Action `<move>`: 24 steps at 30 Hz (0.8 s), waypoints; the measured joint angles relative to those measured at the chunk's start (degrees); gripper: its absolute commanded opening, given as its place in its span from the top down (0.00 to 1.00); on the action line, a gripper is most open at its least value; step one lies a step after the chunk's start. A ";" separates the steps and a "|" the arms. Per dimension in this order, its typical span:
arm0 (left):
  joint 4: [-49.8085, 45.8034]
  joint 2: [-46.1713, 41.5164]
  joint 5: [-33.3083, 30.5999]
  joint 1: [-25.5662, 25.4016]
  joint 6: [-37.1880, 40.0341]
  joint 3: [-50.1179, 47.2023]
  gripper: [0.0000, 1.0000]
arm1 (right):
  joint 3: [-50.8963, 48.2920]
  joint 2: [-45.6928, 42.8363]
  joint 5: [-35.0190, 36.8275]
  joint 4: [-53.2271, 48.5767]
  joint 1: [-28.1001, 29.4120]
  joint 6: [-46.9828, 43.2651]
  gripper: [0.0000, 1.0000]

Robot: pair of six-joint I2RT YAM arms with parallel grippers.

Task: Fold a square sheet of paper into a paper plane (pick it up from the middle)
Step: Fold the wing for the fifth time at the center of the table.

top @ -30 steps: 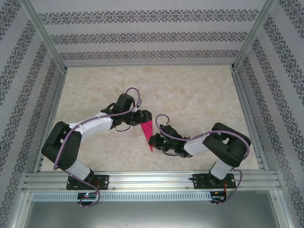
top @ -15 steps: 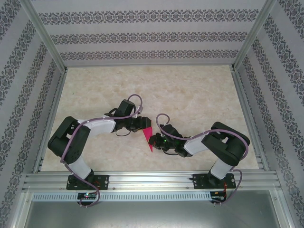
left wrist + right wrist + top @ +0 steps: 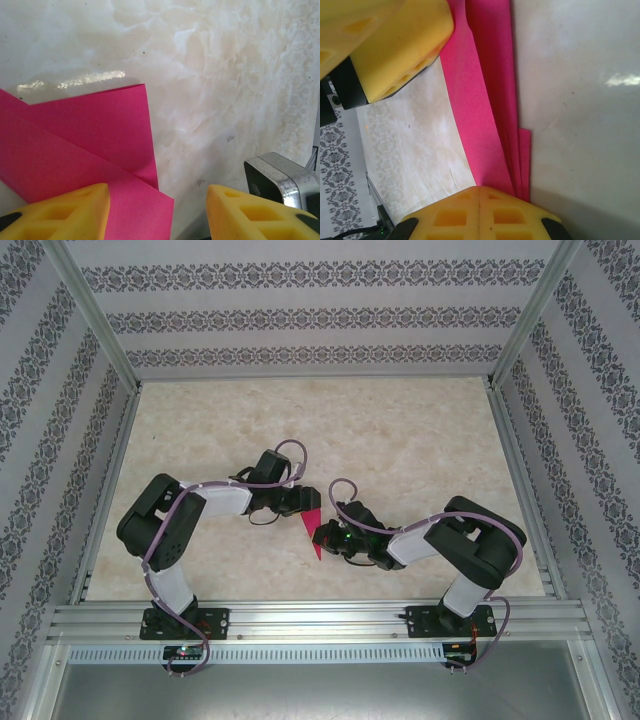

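The right claw (image 3: 479, 202) is clamped on the paper plane's (image 3: 485, 100) edge. The left claw (image 3: 157, 205), jaws apart, sits over the plane's wide end.

The table (image 3: 400, 430) is a flat surface with a glossy cream marbled finish, bounded by aluminium rails (image 3: 320, 616) at the near edge and along both sides. One item rests on it: the sheet of paper (image 3: 311, 525), magenta-pink and folded into a narrow triangle, located centrally in the near half with its tip toward the near rail. Its overlapping layers lie against the surface, which carries a few small dark specks.
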 measured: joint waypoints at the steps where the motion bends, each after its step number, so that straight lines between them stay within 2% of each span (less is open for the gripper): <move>1: 0.00 0.11 -0.04 0.02 0.22 0.09 0.45 | 0.17 -0.04 -0.04 -0.48 0.00 -0.35 1.00; 14: -1.03 2.27 1.57 2.23 3.48 2.60 0.45 | 1.46 -0.48 -0.31 -3.98 0.00 -2.54 1.00; 24: -1.53 5.05 4.48 6.67 5.84 5.77 0.45 | 1.51 -0.48 -0.44 -4.04 -0.04 -2.80 1.00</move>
